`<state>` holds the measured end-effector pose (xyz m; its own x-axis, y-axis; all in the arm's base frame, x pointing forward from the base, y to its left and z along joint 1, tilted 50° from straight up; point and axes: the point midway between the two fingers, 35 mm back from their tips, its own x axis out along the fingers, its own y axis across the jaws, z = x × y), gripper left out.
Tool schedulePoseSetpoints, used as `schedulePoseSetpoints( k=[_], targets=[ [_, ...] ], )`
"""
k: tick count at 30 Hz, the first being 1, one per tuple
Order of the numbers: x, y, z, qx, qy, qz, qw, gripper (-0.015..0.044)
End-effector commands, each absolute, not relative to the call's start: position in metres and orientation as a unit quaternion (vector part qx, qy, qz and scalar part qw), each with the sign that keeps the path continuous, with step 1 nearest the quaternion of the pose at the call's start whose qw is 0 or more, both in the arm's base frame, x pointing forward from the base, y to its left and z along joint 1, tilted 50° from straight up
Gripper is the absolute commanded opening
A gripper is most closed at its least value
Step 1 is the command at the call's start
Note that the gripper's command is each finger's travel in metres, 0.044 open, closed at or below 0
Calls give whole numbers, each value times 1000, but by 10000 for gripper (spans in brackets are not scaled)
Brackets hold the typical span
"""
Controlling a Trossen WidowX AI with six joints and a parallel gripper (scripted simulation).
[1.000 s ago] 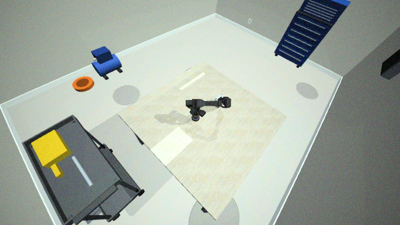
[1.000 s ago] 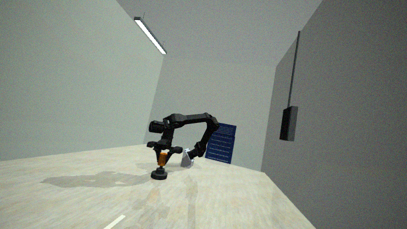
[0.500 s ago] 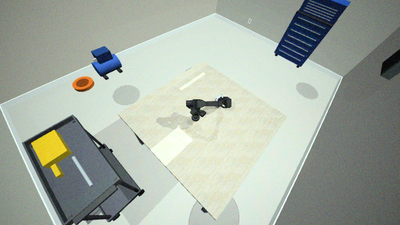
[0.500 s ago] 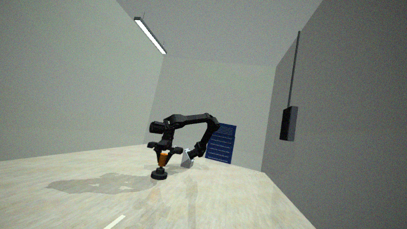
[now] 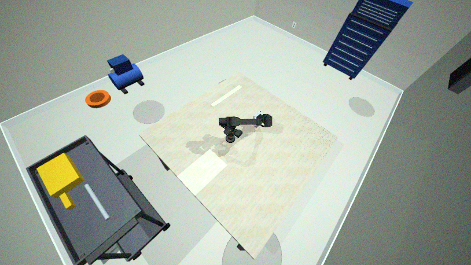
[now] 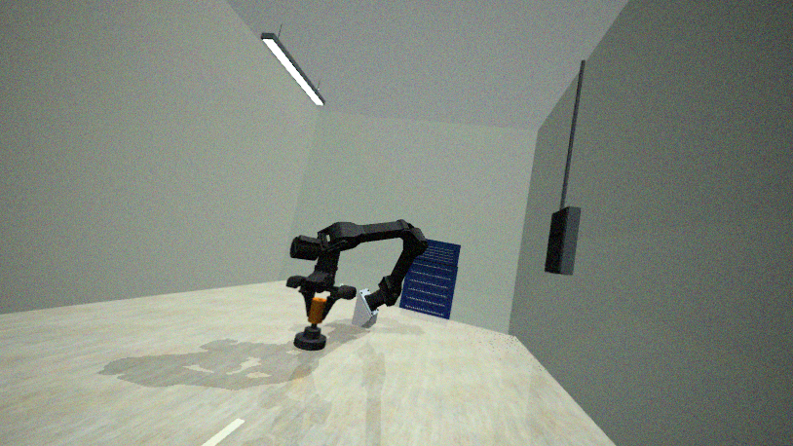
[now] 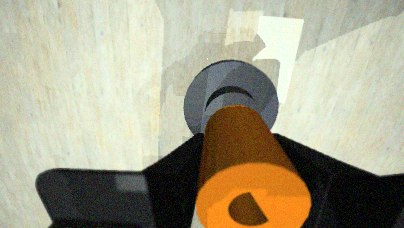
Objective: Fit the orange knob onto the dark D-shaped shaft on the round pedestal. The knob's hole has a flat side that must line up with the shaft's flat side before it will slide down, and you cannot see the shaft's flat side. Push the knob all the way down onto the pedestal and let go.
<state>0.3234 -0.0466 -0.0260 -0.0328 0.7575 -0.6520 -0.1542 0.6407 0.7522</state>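
The orange knob [image 6: 317, 312] [image 7: 239, 145] is upright between the fingers of my gripper [image 6: 316, 317] [image 7: 236, 140], which is shut on it. In the wrist view its top face shows the D-shaped hole, with the flat side towards the right. The dark round pedestal [image 5: 230, 140] [image 6: 309, 341] [image 7: 195, 102] stands on the table directly below, with a narrower raised collar. In the exterior view, a short dark piece of the shaft [image 6: 314, 325] shows between the knob's lower end and the collar. Whether the shaft's tip is inside the hole is hidden.
The arm's pale base bracket [image 5: 257, 114] [image 6: 363, 312] stands on the wooden table [image 5: 263, 184] [image 6: 443, 383], behind the pedestal in the exterior view. A pale rectangle [image 5: 202, 171] [image 7: 285, 37] and a pale strip [image 5: 227, 95] [image 6: 224, 432] lie on the table.
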Motion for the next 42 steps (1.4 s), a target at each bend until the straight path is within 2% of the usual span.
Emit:
schedulePoseSetpoints(
  k=[1,42],
  targets=[
    [327,-51,-25,238,625,347,657,0],
    [325,-49,-25,230,621,355,660,0]
  ],
)
